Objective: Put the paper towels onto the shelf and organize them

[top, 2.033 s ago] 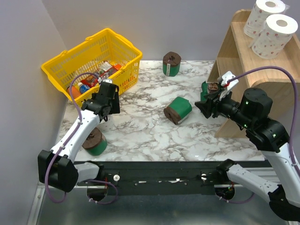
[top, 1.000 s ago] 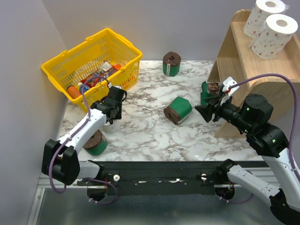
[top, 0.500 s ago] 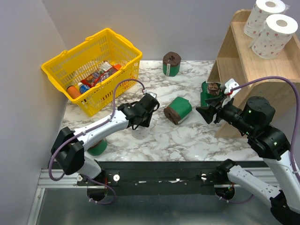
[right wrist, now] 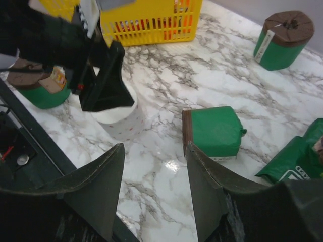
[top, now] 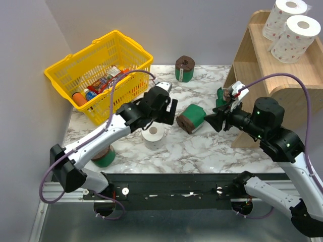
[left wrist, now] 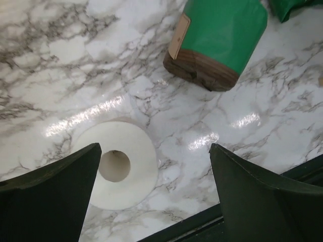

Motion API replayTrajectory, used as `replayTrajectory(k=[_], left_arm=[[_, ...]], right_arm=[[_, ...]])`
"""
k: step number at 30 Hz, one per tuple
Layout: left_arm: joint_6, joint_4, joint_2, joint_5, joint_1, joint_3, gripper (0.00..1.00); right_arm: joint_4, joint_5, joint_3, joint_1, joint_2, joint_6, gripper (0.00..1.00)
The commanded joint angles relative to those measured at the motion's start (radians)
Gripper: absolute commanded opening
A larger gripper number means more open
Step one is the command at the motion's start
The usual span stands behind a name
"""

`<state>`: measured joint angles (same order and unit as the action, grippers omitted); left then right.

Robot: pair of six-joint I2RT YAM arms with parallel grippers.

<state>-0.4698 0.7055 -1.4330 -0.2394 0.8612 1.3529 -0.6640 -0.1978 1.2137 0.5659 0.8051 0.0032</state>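
From above, the left tool [top: 161,117] hangs over the middle of the marble tabletop [top: 212,146], its fingers spread wide and gripping nothing. A white paper towel roll [top: 153,135] stands on end on the tabletop just below it, at about 7 o'clock from the tool. A green roll [top: 193,118] lies on its side at 3 o'clock from that tool. Another green roll [top: 184,68] stands upright at 12 o'clock near the far edge, and a third [top: 103,154] sits at 8 o'clock, partly hidden by the left arm. The right tool [top: 218,118] is partly open and empty, pointing toward 9 o'clock at the lying green roll. The wooden shelf [top: 262,65] fills the 2 o'clock corner with two white rolls [top: 290,25] on its top tier. A green packet [top: 222,96] lies at the shelf's foot. The yellow basket [top: 101,50] sits at 10 o'clock.

In the left wrist view, the two dark fingers [left wrist: 45,201] stand far apart. The white roll [left wrist: 136,156] shows its hollow core from above, between them but nearer the left finger, whose tip overlaps the roll's edge. The green roll [left wrist: 222,35] lies at 1 o'clock.

In the right wrist view, the fingers [right wrist: 101,186] stand moderately apart with only tabletop between them. The lying green roll [right wrist: 214,132] is just ahead. The white roll [right wrist: 121,118], faintly red-dotted, stands at 10 o'clock, partly covered by a finger of the left tool.
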Motion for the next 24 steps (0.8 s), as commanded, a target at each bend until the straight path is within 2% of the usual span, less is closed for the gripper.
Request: replayTrajectory(k=[1, 7, 8, 11, 16, 24], left_arm=[[0.062, 0.009, 0.098, -0.070, -0.121, 0.028, 0.99], [0.103, -0.050, 0.256, -0.113, -0.384, -0.131, 0.99], [0.114, -0.070, 0.276, -0.173, -0.402, -0.156, 0.99], [0.143, -0.110, 0.359, -0.303, -0.445, -0.260, 0.99], [0.165, -0.191, 0.499, -0.417, -0.453, -0.421, 0.99], [0.135, -0.198, 0.678, -0.538, -0.452, -0.442, 0.99]], right_arm=[[0.012, -0.017, 0.036, 0.060, 0.065, 0.089, 0.60], [0.046, 0.076, 0.066, 0.204, 0.258, 0.146, 0.60], [0.046, 0.098, 0.076, 0.250, 0.288, 0.152, 0.60], [0.049, 0.161, 0.125, 0.325, 0.416, 0.193, 0.60], [0.109, 0.219, 0.184, 0.417, 0.603, 0.259, 0.62], [0.136, 0.304, 0.311, 0.531, 0.861, 0.333, 0.63]])
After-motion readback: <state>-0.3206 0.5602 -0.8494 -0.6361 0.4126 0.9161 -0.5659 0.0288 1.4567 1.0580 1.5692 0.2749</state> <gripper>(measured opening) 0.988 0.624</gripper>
